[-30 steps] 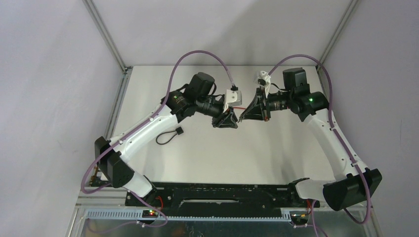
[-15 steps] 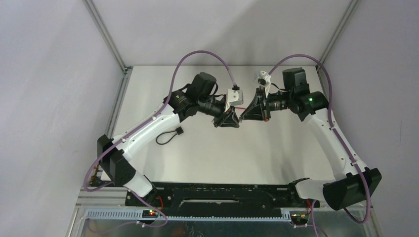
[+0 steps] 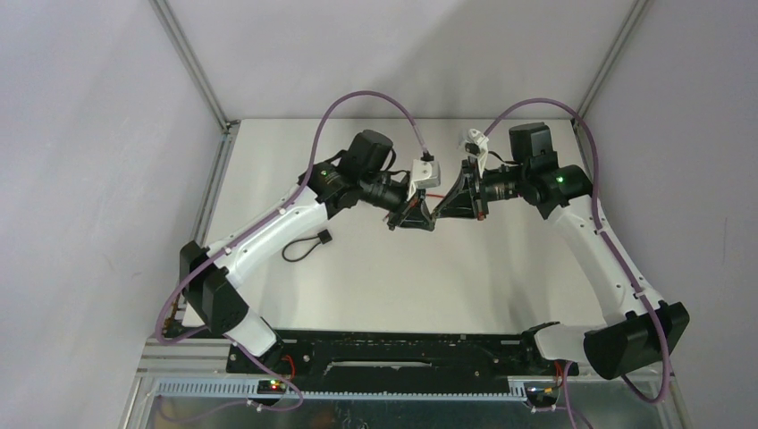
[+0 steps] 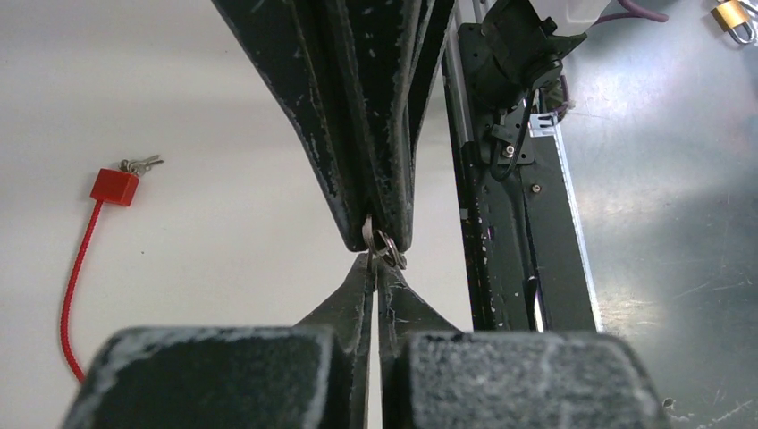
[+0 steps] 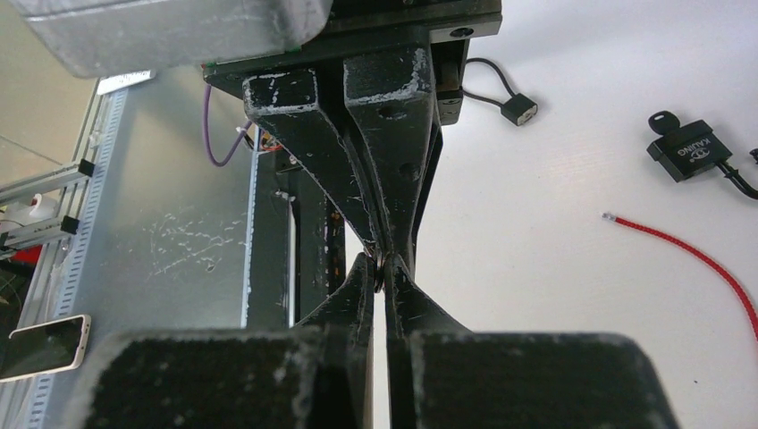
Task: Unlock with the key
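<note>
Since a sec ago my left gripper (image 4: 374,273) has slid in toward the right gripper (image 5: 385,273) and clamped down. The gap I saw between the two tools is gone, and they now meet tip to tip above the table (image 3: 375,277).

Left: fingers pinched tight, tips touching the key ring (image 4: 387,250). Can't tell if any metal sits between its pads.

Right: also clenched, w/ the ring pinched at its tip. The small silver loop pokes out just to one side of the seam where the two tips meet. The key itself is hidden by the fingers, so no read on it.

From the left wrist cam, a red lock block (image 4: 114,186) lies on the table well off to the left of the tips. It has a few small keys at its top and a red cable (image 4: 76,268) trailing back toward the cam. A brass padlock (image 4: 733,15) sits far off at upper right.

From the right wrist cam, a black lock (image 5: 688,150) lies well to the right of the tips. A small black block on a cable loop (image 5: 518,110) sits beyond them, nearer the left tool.
</note>
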Controlling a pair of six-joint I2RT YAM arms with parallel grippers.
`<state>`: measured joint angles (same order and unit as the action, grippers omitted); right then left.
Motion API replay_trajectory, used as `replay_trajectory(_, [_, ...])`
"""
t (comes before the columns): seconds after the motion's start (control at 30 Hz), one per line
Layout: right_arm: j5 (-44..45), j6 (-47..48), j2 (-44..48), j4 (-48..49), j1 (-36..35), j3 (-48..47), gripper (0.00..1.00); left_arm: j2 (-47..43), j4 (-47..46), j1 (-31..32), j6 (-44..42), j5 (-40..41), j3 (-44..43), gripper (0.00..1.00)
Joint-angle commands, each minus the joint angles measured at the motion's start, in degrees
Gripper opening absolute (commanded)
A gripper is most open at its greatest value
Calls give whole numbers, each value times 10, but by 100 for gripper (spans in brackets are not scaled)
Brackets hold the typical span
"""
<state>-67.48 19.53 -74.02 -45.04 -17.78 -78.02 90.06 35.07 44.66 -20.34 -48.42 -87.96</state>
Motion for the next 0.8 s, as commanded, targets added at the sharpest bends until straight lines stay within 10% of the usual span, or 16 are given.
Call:
replay_trajectory(0.0, [-2, 5, 5, 12, 0, 3, 0, -4, -7, -3, 7, -29, -37, 0])
replay_trajectory(0.17, [-9, 20, 14, 10, 9, 14, 1, -21, -9, -6, 5, -8, -22, 0])
replay_trajectory(0.43, [28, 94, 29, -48, 19, 30, 54, -34, 70, 11, -40, 151, -49, 0])
replay_trajectory(0.77, [23, 12, 42, 55, -1, 42, 58, -31, 121, 38, -55, 174, -59, 0])
